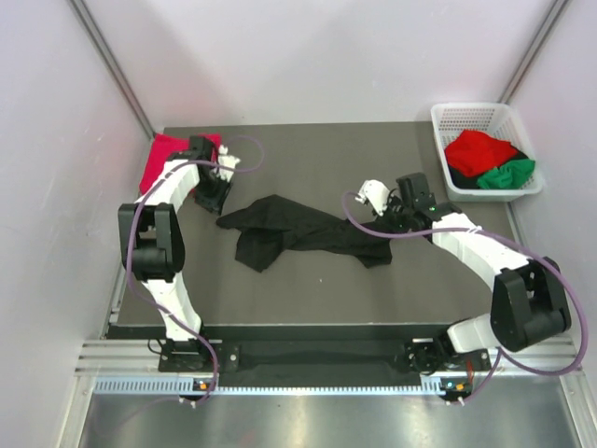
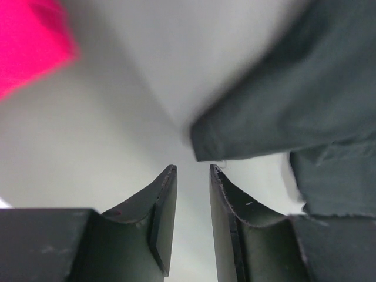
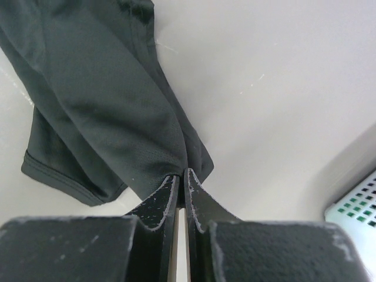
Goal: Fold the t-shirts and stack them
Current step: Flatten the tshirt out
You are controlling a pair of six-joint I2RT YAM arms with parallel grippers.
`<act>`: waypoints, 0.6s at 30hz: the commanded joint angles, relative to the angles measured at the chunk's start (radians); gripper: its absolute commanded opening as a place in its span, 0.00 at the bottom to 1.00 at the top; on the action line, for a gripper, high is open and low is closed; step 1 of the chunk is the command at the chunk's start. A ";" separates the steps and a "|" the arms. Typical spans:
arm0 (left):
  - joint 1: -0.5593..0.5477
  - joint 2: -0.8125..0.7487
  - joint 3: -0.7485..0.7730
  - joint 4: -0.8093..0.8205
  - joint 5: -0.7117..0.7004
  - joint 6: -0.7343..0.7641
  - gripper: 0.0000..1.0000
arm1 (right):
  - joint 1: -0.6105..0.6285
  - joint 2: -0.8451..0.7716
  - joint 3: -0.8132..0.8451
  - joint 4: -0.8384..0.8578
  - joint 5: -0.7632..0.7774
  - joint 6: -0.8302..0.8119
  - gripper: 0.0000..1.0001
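Right pincer clenched on an edge of the black t-shirt, cloth trailing ahead and leftward. Left pincer released, jaws parted, black hem just ahead-right, crimson-pink t-shirt farther ahead-left

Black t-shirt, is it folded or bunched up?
Bunched up: the black t-shirt lies twisted and rumpled, one end pinched in the right gripper.

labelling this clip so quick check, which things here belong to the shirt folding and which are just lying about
Part of the job: black t-shirt, pinched by the right gripper; pink t-shirt; red t-shirt; green t-shirt.
Just there: white mesh basket, holding those last two.
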 commanded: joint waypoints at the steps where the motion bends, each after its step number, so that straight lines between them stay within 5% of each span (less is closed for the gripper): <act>1: 0.001 -0.068 -0.121 -0.005 0.039 0.123 0.35 | -0.008 0.020 0.076 -0.003 -0.017 0.015 0.03; 11: -0.002 -0.037 -0.151 0.069 -0.019 0.293 0.47 | -0.003 0.077 0.145 -0.016 -0.027 0.018 0.04; 18: -0.013 -0.033 -0.152 0.072 -0.027 0.358 0.45 | 0.000 0.067 0.125 -0.016 -0.027 0.019 0.04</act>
